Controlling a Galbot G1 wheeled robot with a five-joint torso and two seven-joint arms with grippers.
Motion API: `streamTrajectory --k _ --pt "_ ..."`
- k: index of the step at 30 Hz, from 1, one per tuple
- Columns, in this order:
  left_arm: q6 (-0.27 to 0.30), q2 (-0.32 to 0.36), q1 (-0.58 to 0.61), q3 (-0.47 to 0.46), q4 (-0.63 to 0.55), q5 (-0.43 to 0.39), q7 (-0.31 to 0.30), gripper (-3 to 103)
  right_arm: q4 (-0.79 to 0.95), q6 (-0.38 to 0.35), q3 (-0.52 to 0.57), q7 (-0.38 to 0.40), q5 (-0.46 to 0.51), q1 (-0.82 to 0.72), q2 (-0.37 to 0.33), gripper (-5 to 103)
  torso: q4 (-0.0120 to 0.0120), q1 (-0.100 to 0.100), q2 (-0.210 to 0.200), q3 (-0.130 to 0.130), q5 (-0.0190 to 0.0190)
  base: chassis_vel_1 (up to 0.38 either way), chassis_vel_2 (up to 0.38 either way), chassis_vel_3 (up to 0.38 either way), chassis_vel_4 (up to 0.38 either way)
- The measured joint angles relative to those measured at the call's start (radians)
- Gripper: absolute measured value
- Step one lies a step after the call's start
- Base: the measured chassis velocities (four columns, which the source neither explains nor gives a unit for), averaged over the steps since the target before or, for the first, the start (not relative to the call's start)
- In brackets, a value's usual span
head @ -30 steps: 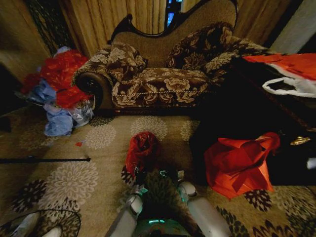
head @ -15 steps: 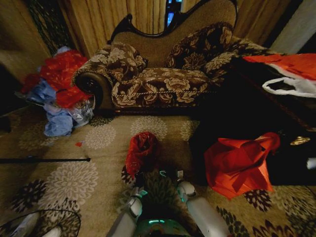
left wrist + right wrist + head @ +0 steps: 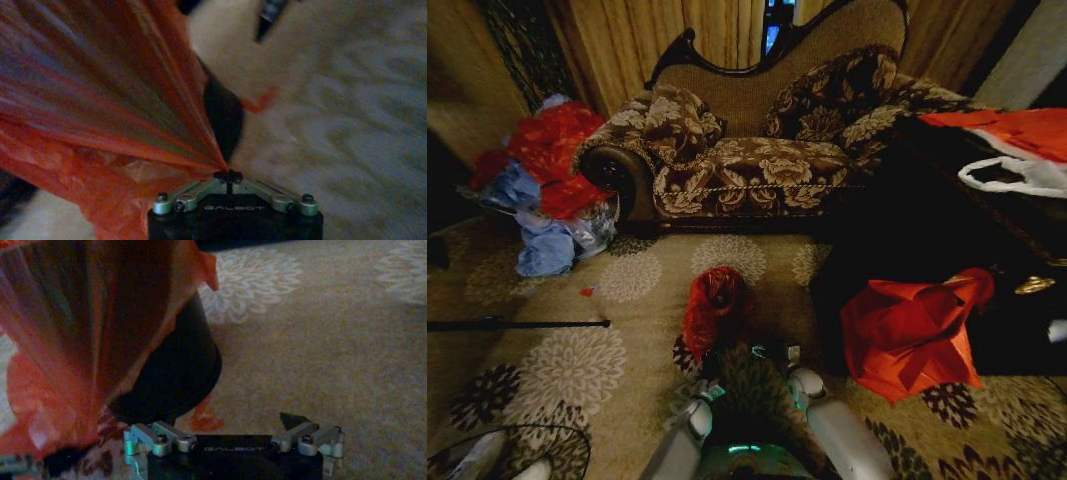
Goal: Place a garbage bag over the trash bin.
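Observation:
The garbage bag [image 3: 714,305], glossy deep red and crinkled, stands bunched on the patterned carpet just in front of me. In the left wrist view my left gripper [image 3: 227,173] is shut on a pinched edge of the garbage bag [image 3: 100,100], and the plastic fans out taut from its fingertips. The trash bin [image 3: 223,117] shows as a dark round shape behind that plastic. In the right wrist view the trash bin [image 3: 177,375] is black and half draped by the garbage bag [image 3: 80,340]. My right gripper [image 3: 220,426] is open close beside the bin, with nothing between its fingers.
A floral sofa [image 3: 757,150] stands behind. A heap of red and blue bags [image 3: 547,180] lies at the far left. A larger orange-red bag [image 3: 912,330] leans on dark furniture [image 3: 907,230] at the right. A black rod [image 3: 517,323] lies on the carpet to the left.
The left arm has drawn back slightly toward me and the bag's top has shifted a little; otherwise the scene is the same.

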Motion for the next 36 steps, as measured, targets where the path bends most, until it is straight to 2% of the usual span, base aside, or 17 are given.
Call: streamTrajectory --k 3,7,11,15,16,18,20,21,24,25,27,29,31,33,34,35,36 --pt "0.034 0.016 -0.007 0.000 -0.001 0.014 0.082 0 0.002 0.000 -0.002 0.000 0.000 0.002 0.000 100 0.0001 0.000 0.000 0.000 0.0000 0.000 0.000 0.000 0.000" --pt "0.052 0.017 -0.024 -0.010 0.015 0.028 0.106 0 0.007 0.001 -0.006 0.000 0.000 0.002 -0.001 100 -0.0001 0.000 0.000 0.000 0.0000 0.000 0.000 0.000 0.000" --pt "0.051 0.011 -0.033 -0.019 0.025 0.026 0.102 0 0.011 0.001 -0.007 0.000 -0.001 0.002 0.000 100 -0.0001 0.000 0.000 0.000 -0.0001 0.000 0.000 0.000 0.000" --pt "0.014 0.012 -0.025 -0.019 0.016 -0.028 0.067 0 0.014 0.003 -0.005 0.001 -0.002 0.002 0.000 100 -0.0001 0.000 0.000 0.000 0.0000 0.000 0.000 0.000 0.000" --pt "-0.032 0.018 -0.004 -0.018 -0.008 -0.088 0.042 3 0.025 0.004 -0.002 0.005 -0.003 0.002 -0.007 100 -0.0001 0.000 0.000 0.000 0.0000 0.000 0.000 0.000 0.000" --pt "-0.048 0.022 0.005 -0.018 -0.021 -0.109 0.039 3 0.031 0.004 -0.001 0.006 -0.003 0.002 -0.011 100 0.0000 0.000 0.000 0.000 0.0000 0.000 0.000 0.000 0.000" --pt "-0.098 0.054 0.058 -0.016 -0.104 -0.222 0.038 14 0.051 0.004 0.004 0.010 -0.002 0.000 -0.030 100 -0.0002 0.000 0.000 0.000 0.0000 0.000 0.000 0.000 0.000" --pt "-0.098 0.054 0.058 -0.016 -0.104 -0.222 0.038 14 0.051 0.004 0.004 0.010 -0.002 0.000 -0.030 100 -0.0002 0.000 0.000 0.000 0.0000 0.000 0.000 0.000 0.000" --pt "-0.116 0.110 0.142 -0.016 -0.242 -0.389 0.070 30 0.063 0.005 0.005 0.014 0.000 0.000 -0.049 100 0.0000 0.000 0.000 0.000 0.0001 0.000 0.000 0.000 0.000" --pt "-0.116 0.110 0.142 -0.016 -0.242 -0.389 0.070 30 0.063 0.005 0.005 0.014 0.000 0.000 -0.049 100 0.0000 0.000 0.000 0.000 0.0001 0.000 0.000 0.000 0.000" --pt "-0.118 0.135 0.180 -0.024 -0.310 -0.468 0.100 41 0.072 0.006 0.003 0.018 0.000 -0.003 -0.056 100 -0.0001 0.000 0.000 0.000 -0.0002 0.000 0.000 0.000 0.000" --pt "-0.107 0.165 0.221 -0.037 -0.410 -0.553 0.132 52 0.088 0.014 0.000 0.024 -0.001 -0.012 -0.063 100 0.0000 0.000 0.000 0.000 0.0002 0.000 0.000 0.000 0.000" --pt "-0.098 0.173 0.231 -0.038 -0.438 -0.577 0.138 52 0.094 0.017 0.000 0.025 -0.002 -0.013 -0.065 100 0.0000 0.000 0.000 0.000 -0.0001 0.000 0.000 0.000 0.000" --pt "-0.028 0.216 0.258 -0.040 -0.570 -0.682 0.145 62 0.106 0.022 0.000 0.026 -0.008 -0.021 -0.077 100 0.0001 0.000 0.000 0.000 0.0001 0.000 0.000 0.000 0.000" --pt "-0.028 0.216 0.258 -0.040 -0.570 -0.682 0.145 62 0.106 0.022 0.000 0.026 -0.008 -0.021 -0.077 100 0.0001 0.000 0.000 0.000 0.0001 0.000 0.000 0.000 0.000" --pt "-0.001 0.230 0.259 -0.038 -0.613 -0.708 0.144 68 0.106 0.023 0.000 0.026 -0.010 -0.022 -0.080 100 0.0000 0.000 0.000 0.000 0.0003 0.000 0.000 0.000 0.000" --pt "0.065 0.259 0.253 -0.027 -0.691 -0.761 0.128 74 0.107 0.024 0.001 0.026 -0.012 -0.023 -0.083 100 -0.0001 0.000 0.000 0.000 -0.0002 0.000 0.000 0.000 0.000"
